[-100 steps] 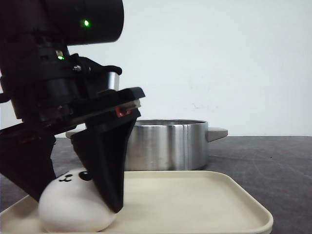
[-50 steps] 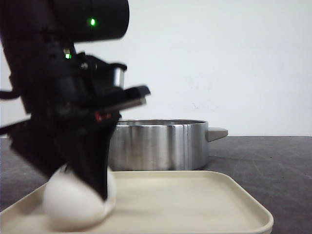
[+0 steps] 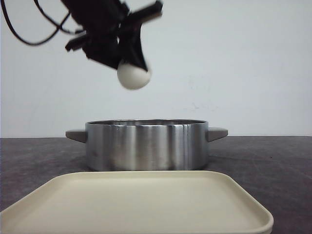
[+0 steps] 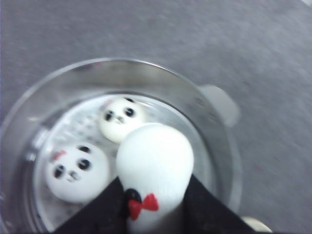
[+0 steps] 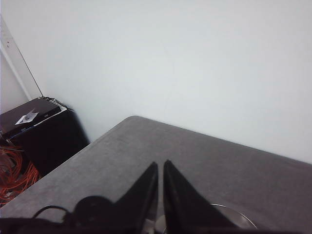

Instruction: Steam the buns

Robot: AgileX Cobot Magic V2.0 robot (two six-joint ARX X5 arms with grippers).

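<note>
My left gripper [image 3: 127,61] is shut on a white panda bun [image 3: 133,76] and holds it high above the steel pot [image 3: 146,146]. In the left wrist view the held bun [image 4: 155,165], with a red bow, is squeezed between my black fingers [image 4: 100,212] over the pot's rim [image 4: 214,122]. Two more panda buns [image 4: 122,118] [image 4: 76,171] lie inside the pot on its perforated rack. My right gripper [image 5: 160,167] is shut and empty, above the table; it does not show in the front view.
A cream tray [image 3: 141,204] lies in front of the pot, nothing on it. The pot has side handles [image 3: 217,133]. A black cabinet with orange cables [image 5: 34,131] stands beyond the table's edge. A white wall is behind.
My left gripper closed on the bun on the tray, lifted it, and carried it up and right to above the pot. The tray is now bare.
</note>
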